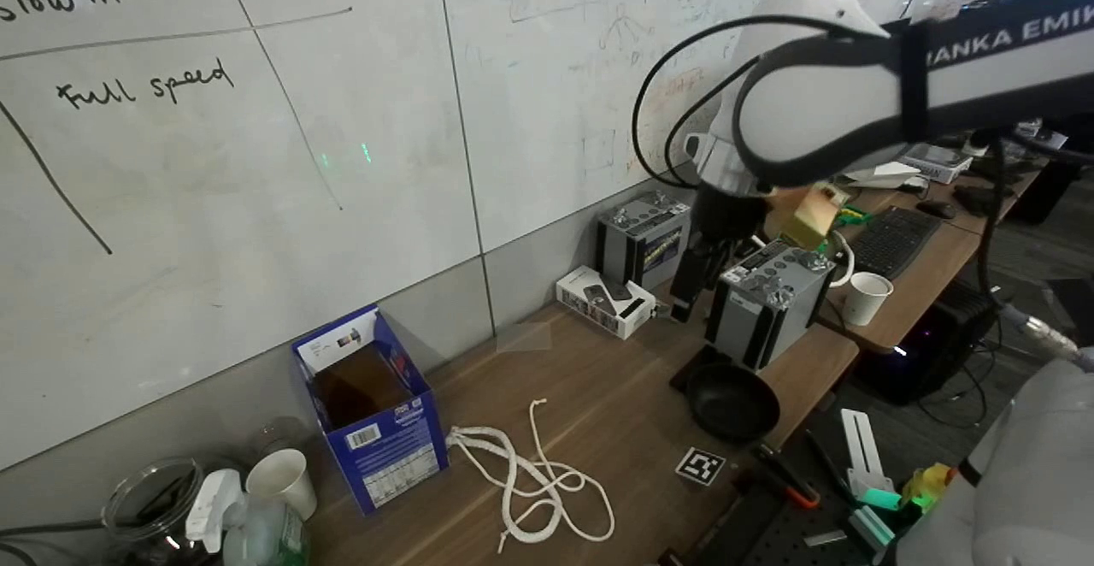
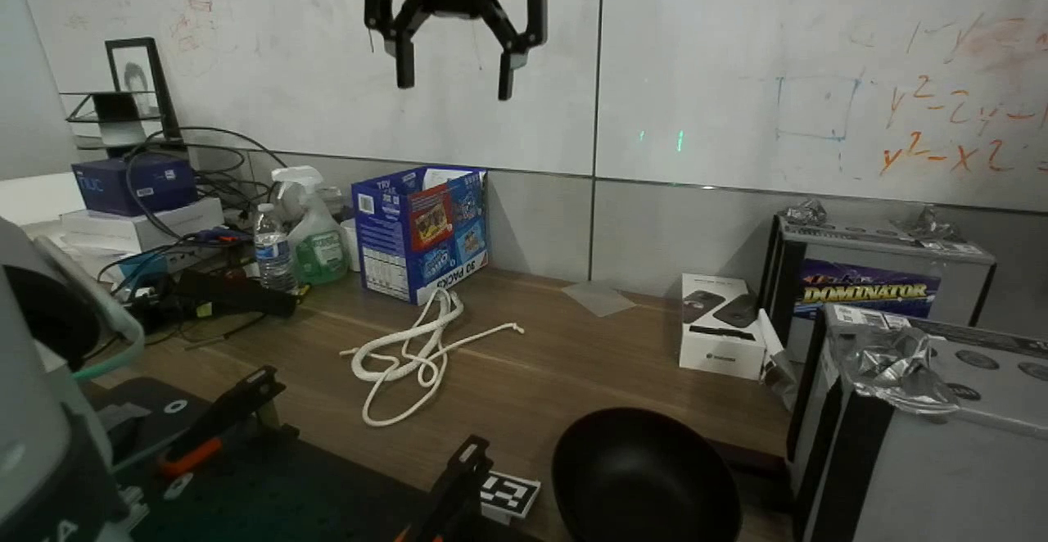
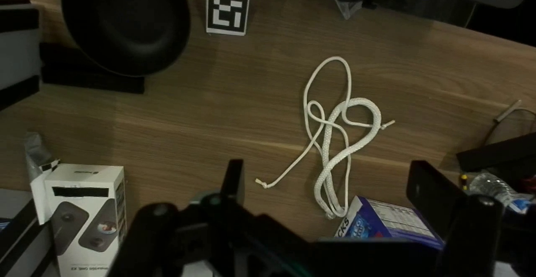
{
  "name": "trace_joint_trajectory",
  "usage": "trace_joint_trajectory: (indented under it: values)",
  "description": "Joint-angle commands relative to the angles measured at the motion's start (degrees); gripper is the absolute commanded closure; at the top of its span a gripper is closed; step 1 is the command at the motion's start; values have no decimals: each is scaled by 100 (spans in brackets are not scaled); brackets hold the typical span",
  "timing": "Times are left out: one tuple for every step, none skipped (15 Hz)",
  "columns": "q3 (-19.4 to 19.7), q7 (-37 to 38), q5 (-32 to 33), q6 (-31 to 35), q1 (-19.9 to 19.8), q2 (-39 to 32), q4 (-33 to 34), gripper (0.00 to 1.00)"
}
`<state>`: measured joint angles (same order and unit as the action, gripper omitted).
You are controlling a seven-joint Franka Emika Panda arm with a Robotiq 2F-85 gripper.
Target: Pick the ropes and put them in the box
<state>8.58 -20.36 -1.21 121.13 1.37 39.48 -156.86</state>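
The ropes [image 1: 555, 485] are white cord in a loose looped tangle on the wooden table; they also show in an exterior view [image 2: 424, 355] and the wrist view [image 3: 335, 160]. The box [image 1: 389, 451] is blue, open at the top, with a white label, and stands upright beside the ropes against the wall. It shows in an exterior view [image 2: 422, 235] and partly in the wrist view [image 3: 370, 222], where my gripper hides the rest. My gripper [image 2: 455, 90] is open and empty, high above the table. In the wrist view the ropes lie below and between my fingers [image 3: 327, 170].
A black pan [image 1: 733, 402] and a marker card [image 1: 701, 466] lie near the table's front. Grey battery-like blocks [image 1: 769, 301] and a white phone-style box [image 1: 605, 301] stand at one end. A spray bottle [image 2: 318, 231] and water bottle [image 2: 274, 251] stand beside the blue box.
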Motion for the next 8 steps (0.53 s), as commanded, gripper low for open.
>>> trace_joint_trajectory:
  values:
    - [-398, 338, 235, 1036, 67, -665, -201, 0]
    - [-478, 422, 245, 1323, 95, -842, -327, 0]
    - [-571, 512, 276, 1545, 94, -1030, -341, 0]
    - [-662, 595, 308, 1801, 103, -1302, -336, 0]
    - [-742, 676, 334, 2044, 119, -1577, -332, 0]
    - [-811, 742, 369, 2263, 137, -1834, -333, 0]
    - [-871, 786, 352, 2470, 189, -2126, -332, 0]
    - [-936, 812, 344, 2679, 235, -2440, -329, 0]
